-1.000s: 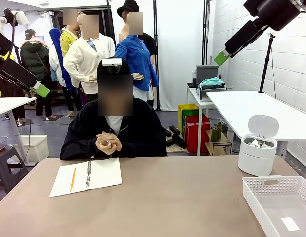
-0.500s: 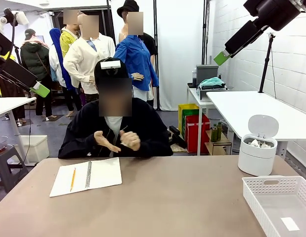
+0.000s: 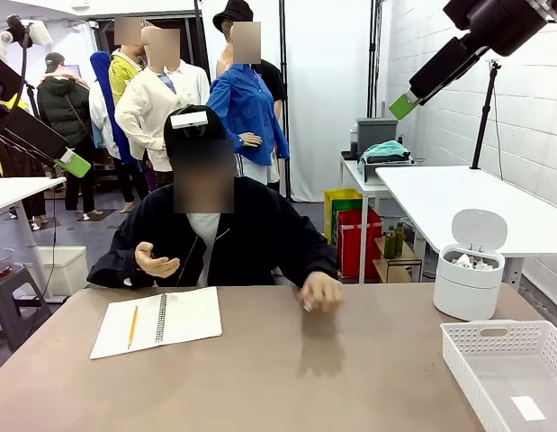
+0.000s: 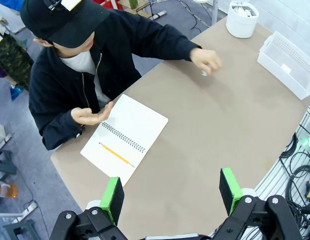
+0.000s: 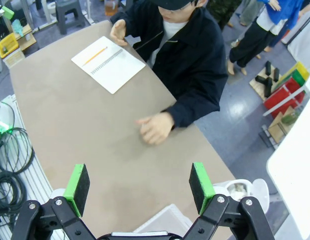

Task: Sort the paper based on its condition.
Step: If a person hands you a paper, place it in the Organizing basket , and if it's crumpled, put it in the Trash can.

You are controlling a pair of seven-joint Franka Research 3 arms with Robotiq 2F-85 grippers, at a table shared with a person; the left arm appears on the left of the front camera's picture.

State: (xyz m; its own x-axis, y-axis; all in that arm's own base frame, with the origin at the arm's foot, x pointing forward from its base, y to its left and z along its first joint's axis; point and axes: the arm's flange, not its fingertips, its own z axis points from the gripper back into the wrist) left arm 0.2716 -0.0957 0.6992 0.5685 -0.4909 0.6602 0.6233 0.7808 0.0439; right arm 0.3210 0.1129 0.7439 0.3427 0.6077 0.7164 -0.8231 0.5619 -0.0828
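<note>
The person's hand (image 3: 321,292) rests low on the middle of the table, fingers curled over a small white bit of paper (image 4: 204,73) that is mostly hidden. More crumpled paper wads (image 3: 471,262) lie in the open white bin (image 3: 468,292) at the far right. My left gripper (image 4: 171,194) hangs high over the table's near left side, open and empty. My right gripper (image 5: 138,187) hangs high over the right side, open and empty too. Both are far above the hand.
An open spiral notebook (image 3: 157,321) with a yellow pencil (image 3: 132,326) lies at the far left, near the person's other hand (image 3: 157,261), held palm up. A white slotted basket (image 3: 507,346) at the near right holds a flat slip (image 3: 528,408).
The person's clasped hands have parted. One hand has reached out and down onto the middle of the table; the other has opened palm up. Both arms are still.
</note>
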